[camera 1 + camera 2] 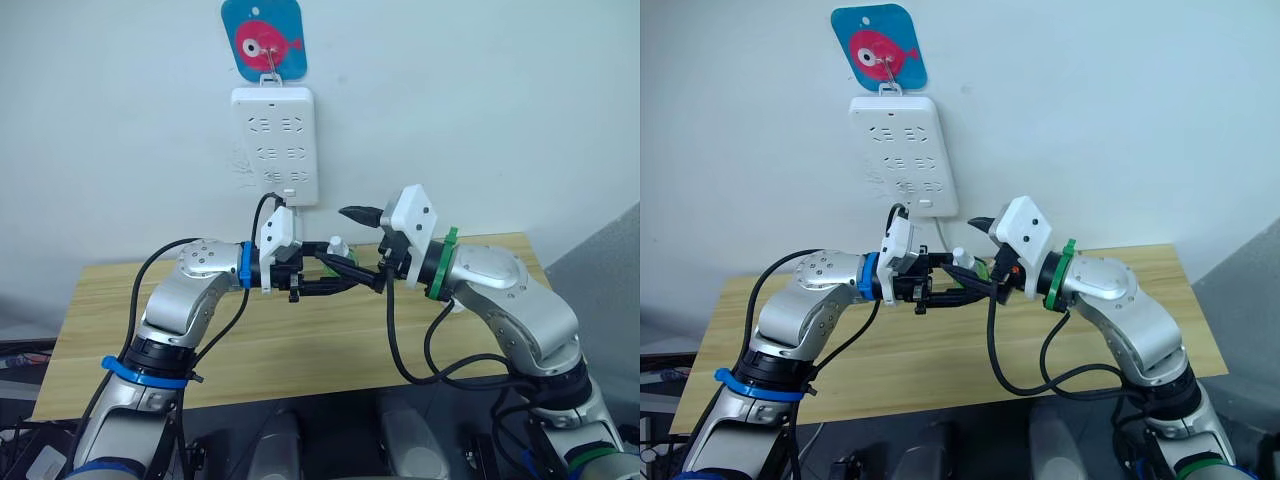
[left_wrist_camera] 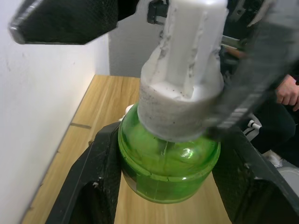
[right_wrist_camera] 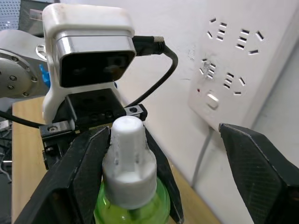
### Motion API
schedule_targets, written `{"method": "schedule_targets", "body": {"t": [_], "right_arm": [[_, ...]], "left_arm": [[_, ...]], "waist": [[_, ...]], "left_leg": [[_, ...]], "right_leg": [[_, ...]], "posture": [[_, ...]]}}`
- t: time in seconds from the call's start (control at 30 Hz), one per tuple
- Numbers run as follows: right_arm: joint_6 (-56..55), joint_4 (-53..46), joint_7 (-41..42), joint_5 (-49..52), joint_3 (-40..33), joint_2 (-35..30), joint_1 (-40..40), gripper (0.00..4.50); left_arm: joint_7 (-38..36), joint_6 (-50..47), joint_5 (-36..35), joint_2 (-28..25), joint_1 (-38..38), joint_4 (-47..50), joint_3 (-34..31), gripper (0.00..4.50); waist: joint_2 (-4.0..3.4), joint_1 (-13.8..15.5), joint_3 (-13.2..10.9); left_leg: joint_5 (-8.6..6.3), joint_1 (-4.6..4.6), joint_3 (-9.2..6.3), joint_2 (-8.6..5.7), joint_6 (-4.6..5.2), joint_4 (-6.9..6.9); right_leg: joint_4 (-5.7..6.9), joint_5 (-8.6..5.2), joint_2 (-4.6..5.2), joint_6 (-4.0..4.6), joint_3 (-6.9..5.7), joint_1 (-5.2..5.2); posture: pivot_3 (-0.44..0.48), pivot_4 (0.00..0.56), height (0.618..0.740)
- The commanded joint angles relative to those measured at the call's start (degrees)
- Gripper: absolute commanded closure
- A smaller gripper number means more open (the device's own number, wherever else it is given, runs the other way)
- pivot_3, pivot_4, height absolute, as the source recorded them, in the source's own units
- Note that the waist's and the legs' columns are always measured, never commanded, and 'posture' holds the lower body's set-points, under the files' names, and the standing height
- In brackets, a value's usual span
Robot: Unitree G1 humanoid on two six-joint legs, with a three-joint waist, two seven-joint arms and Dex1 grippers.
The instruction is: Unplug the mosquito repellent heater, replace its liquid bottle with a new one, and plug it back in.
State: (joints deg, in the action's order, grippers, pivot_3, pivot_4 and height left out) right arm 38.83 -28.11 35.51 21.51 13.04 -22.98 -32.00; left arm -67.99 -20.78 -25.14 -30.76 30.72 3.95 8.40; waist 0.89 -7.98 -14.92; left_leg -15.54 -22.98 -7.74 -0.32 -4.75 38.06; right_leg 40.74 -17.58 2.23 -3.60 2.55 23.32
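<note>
- The left hand (image 1: pixel 318 270) is raised above the bench (image 1: pixel 300 340), its two black fingers (image 2: pixel 93 186) closed on either side of the green body of a liquid bottle (image 2: pixel 168 158), which is held upright between them.
- The bottle is topped by a white ribbed cap (image 3: pixel 128 154), which stands clear above the left hand's fingers.
- The right hand (image 1: pixel 365 245) is met by the left from the opposite side, with its fingers spread wide: one dark finger (image 3: pixel 79 177) lies just beside the bottle's cap and neck, the other (image 3: pixel 261 172) is well apart from it, out towards the wall.
- Whether the near right finger actually touches the bottle cannot be told.
- In the head views the bottle is seen as a small white tip and a patch of green (image 1: pixel 975 265) between the two hands, above the rear part of the bench.
- A white multi-socket power strip (image 1: pixel 275 145) is hung on the wall above and behind the hands, with its sockets empty.
- A blue hook plate with a pink fish (image 1: pixel 262 38) is fixed above the strip.
- A person's hand (image 2: pixel 286 93) is seen beyond the bench in the left wrist view.
</note>
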Motion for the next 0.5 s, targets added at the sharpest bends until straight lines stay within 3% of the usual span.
{"method": "schedule_targets", "body": {"t": [0.03, 0.33, 0.5], "right_arm": [[-1.64, 0.44, 1.97, 0.53, -3.70, -2.63, -0.61, 0.58], [2.61, -0.58, 14.03, 10.39, -10.58, -16.13, -0.24, 0.58], [6.44, -4.52, 14.89, 15.58, -10.29, -16.99, 0.17, 0.58]], "left_arm": [[-0.70, 1.31, -0.51, 0.17, 0.40, 2.13, -0.25, 2.16], [-1.24, 2.26, 0.43, -0.03, 0.51, 1.31, -0.18, 2.16], [-1.53, 3.05, 0.72, 0.07, 0.91, 0.55, -0.29, 2.16]], "waist": [[0.00, 0.04, 0.00], [0.00, 0.08, 0.00], [0.00, -0.18, 0.00]], "left_leg": [[0.00, 0.00, 0.00, 0.00, 0.00, 0.00], [-0.03, -0.01, 0.02, -0.01, 0.06, 0.01], [-0.09, 0.00, 0.02, 0.04, 0.16, -0.01]], "right_leg": [[0.00, 0.00, 0.00, 0.00, 0.00, 0.00], [-0.01, 0.00, 0.01, 0.00, 0.01, 0.00], [-0.01, 0.00, -0.03, 0.00, -0.01, -0.01]], "posture": [[-0.153, 0.194, 0.734], [-0.174, 0.196, 0.734], [-0.172, 0.193, 0.734]]}}
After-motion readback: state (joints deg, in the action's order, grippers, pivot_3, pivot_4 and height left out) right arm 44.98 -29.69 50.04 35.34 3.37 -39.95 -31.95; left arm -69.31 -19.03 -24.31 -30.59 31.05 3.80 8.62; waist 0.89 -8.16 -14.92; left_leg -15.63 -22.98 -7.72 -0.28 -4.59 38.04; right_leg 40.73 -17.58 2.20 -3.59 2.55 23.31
